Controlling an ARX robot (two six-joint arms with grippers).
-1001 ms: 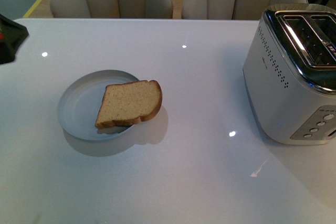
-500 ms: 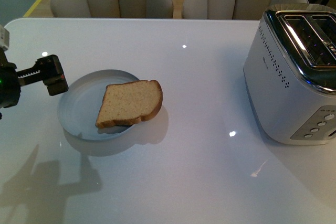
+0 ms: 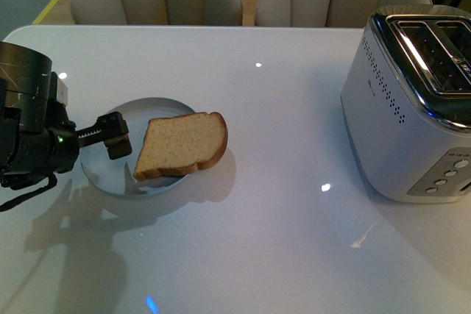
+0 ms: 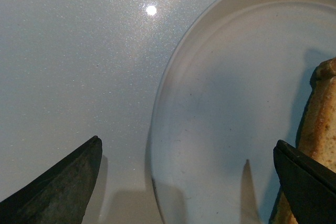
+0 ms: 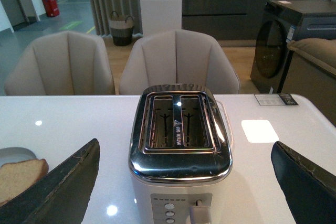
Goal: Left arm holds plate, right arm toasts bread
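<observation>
At the left edge of the bench [image 3: 280, 240], the left gripper [image 3: 112, 137] has come well in. A second ago only a dark corner of it showed at the frame's border, and half a second ago it hung at the plate's left rim. Now its tip sits over the left part of the plate [image 3: 151, 109], just beside the bread [image 3: 182, 145].

Its fingers are spread wide and hold nothing. The left wrist view shows one finger above bare bench outside the rim and the other toward the crust, with the rim's curve lying between them. I judge this to be the approach for the hold: the rim is lined up but not yet pinched.

The plate lies flat on the bench, and neither it nor the bread has shifted across the three moments. The slice rests on the plate's right side, its rounded end overhanging the rim toward the toaster.

Further right, the toaster [image 3: 412, 108] stands well apart, both slots empty and unchanged. The right gripper [image 5: 185, 145] faces it held level, fingers spread and empty, out of the front view. The bread is not yet picked up.
</observation>
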